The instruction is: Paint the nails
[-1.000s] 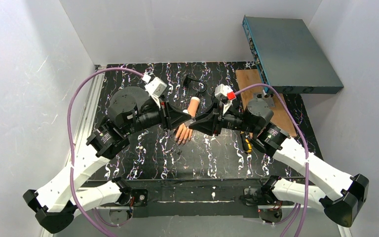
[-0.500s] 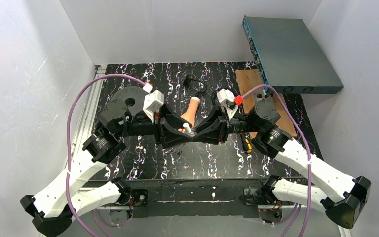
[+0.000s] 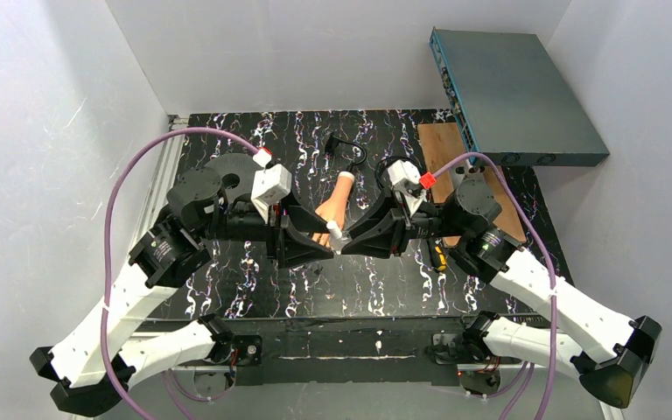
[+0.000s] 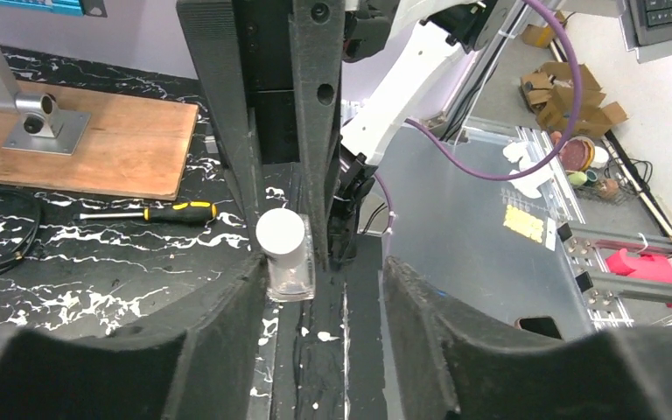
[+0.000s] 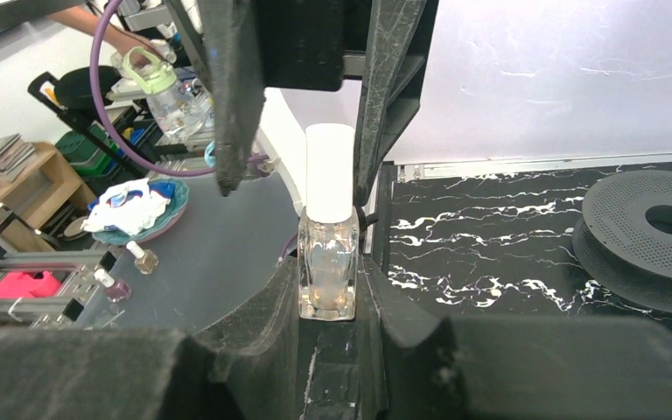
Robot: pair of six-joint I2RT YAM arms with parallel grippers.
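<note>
A black, white-veined surface (image 3: 385,280) sits between plain white walls (image 3: 44,105); a grey-blue box (image 3: 525,87) overhangs a wooden board (image 3: 437,144) at the far right. The right fingers (image 5: 254,350) pinch a clear polish bottle (image 5: 326,271) by its glass body. The left fingers (image 4: 219,332) stand spread around its white cap. The mannequin hand (image 3: 332,206) lies just beyond both sets of fingers, its nails too small to make out.
</note>
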